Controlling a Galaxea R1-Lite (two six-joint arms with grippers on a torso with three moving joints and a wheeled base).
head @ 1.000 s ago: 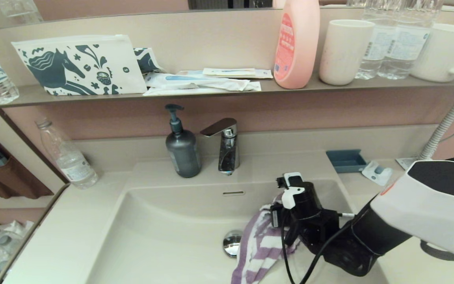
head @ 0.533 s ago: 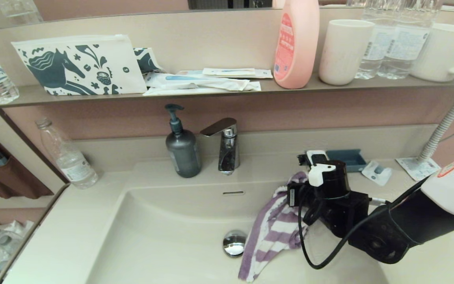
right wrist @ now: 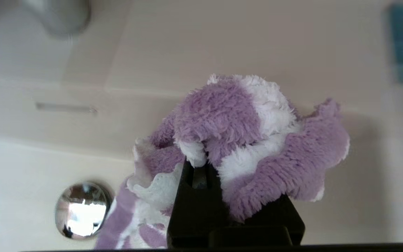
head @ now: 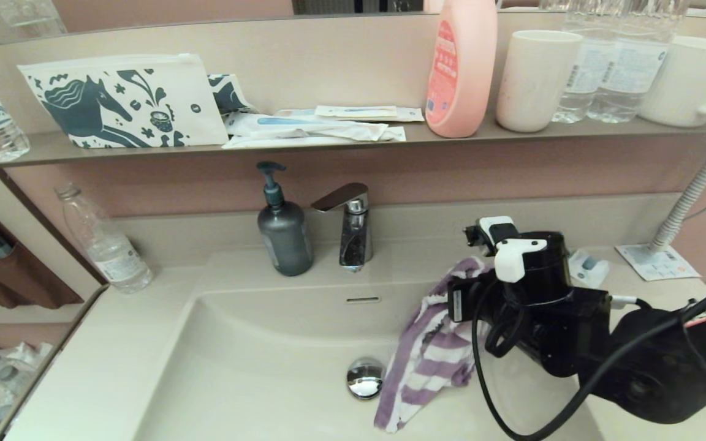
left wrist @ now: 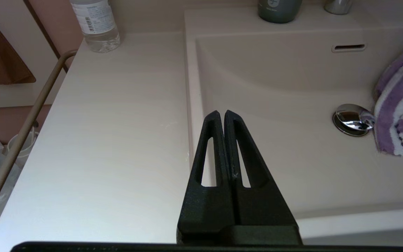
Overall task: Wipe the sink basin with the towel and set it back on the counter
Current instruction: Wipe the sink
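Note:
The purple and white striped towel (head: 429, 355) hangs bunched from my right gripper (head: 472, 285), which is shut on its upper end above the basin's right side. In the right wrist view the towel (right wrist: 250, 140) covers the fingertips of the right gripper (right wrist: 205, 159). Its lower end drapes down beside the chrome drain plug (head: 365, 376). The cream sink basin (head: 267, 355) has an overflow slot (head: 363, 299). The counter (head: 647, 288) lies to the right. My left gripper (left wrist: 221, 113) is shut and empty, parked over the basin's left rim.
A chrome faucet (head: 350, 223) and grey soap dispenser (head: 283, 228) stand behind the basin. A plastic bottle (head: 105, 242) sits at the left. A small sachet (head: 586, 267) and a paper card (head: 656, 262) lie on the right counter. The shelf (head: 353, 144) above holds bottles, cups and a horse-print pouch.
My right gripper has lifted the towel up and to the right, from low in the basin towards the right rim. The left gripper has not moved.

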